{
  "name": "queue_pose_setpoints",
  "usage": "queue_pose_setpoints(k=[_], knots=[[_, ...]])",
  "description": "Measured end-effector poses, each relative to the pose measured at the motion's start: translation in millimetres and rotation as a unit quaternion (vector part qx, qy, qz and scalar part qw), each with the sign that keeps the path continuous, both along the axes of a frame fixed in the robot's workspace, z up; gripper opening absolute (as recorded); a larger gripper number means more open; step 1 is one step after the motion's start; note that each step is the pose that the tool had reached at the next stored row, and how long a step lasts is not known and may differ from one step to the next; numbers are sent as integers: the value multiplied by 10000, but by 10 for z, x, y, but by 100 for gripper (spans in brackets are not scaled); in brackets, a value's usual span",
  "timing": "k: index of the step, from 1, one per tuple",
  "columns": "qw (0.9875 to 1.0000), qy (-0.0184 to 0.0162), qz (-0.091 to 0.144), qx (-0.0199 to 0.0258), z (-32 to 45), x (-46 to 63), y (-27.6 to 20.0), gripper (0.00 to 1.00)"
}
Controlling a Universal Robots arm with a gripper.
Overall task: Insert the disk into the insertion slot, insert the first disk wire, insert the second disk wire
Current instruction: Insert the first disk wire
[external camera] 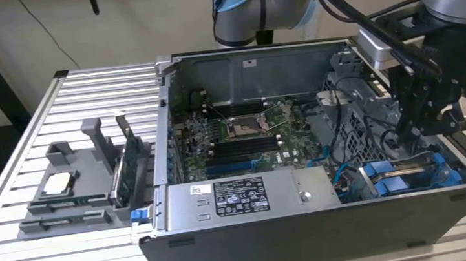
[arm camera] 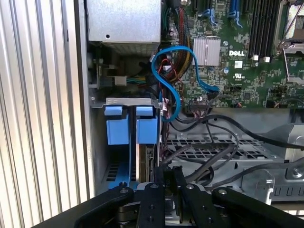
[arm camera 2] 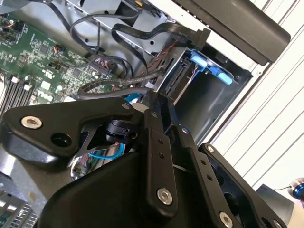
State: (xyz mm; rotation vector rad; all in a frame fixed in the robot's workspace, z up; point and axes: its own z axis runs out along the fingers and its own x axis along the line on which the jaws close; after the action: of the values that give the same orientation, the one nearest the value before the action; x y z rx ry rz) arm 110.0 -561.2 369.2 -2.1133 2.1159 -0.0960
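Two blue carriers are sitting side by side in the slot (arm camera: 130,101), and the disk (arm camera: 146,130) is resting in the one nearer the jaws, pushed down inside the perforated cage with its blue tab standing just ahead of the jaw tips in the first wrist view. The gripper (external camera: 414,137) is reaching down into the open case (external camera: 314,239) on the exterior view's right, hanging just behind the blue tabs (external camera: 391,175). Its jaws are drawn close together, with barely any gap showing between them in both wrist views; whether anything is pinched there cannot be told. In the second wrist view the gripper (arm camera 2: 153,97) is pointing its tips at a bundle of black wires (arm camera 2: 118,83), which is lying right at the tips, with a blue tab (arm camera 2: 209,66) a little beyond. In the first wrist view the gripper (arm camera: 169,173) is sitting just beside the disk's edge, black wires (arm camera: 209,156) are trailing past one side of the jaws, and a blue wire (arm camera: 167,90) is looping farther ahead, near the board (arm camera: 237,71).
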Motion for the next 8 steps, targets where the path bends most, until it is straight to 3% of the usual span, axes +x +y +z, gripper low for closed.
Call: queue_pose_setpoints(k=[8], knots=[[10000, 0, 0, 1, -23, 14, 0, 19]])
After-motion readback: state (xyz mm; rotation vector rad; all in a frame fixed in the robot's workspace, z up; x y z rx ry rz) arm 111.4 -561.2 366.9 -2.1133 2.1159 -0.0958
